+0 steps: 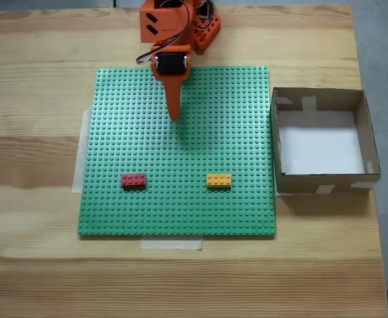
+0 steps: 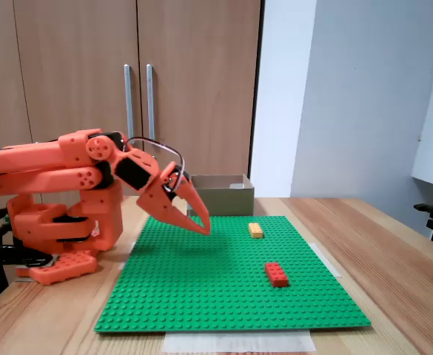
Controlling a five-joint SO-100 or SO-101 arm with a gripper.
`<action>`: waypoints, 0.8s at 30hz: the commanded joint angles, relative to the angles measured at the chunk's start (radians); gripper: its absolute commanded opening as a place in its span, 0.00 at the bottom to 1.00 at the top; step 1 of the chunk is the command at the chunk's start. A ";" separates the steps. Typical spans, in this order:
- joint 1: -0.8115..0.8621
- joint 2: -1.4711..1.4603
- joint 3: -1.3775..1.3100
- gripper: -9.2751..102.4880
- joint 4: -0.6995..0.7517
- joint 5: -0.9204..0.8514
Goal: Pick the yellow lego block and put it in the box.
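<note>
Two bricks w/ same shape, so claw, pinched closed and empty, could go for red instead of yellow or knock it sideways approaching.

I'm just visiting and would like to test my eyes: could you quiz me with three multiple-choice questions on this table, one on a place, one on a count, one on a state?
1. Where does the yellow lego block lie?
A. in the box
B. on the green baseplate
C. on bare wood

2. How many loose bricks are there?
A. one
B. two
C. four

3. What does the gripper hold?
A. nothing
B. the red brick
C. tape

Answers:
1 B: it sits on the green baseplate, left of the box in the top-down fixed view.
2 B: only it and the red brick.
3 A: its fingers meet, nothing between.
</note>
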 commanded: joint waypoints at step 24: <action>-0.072 -1.071 -1.058 0.32 0.385 0.104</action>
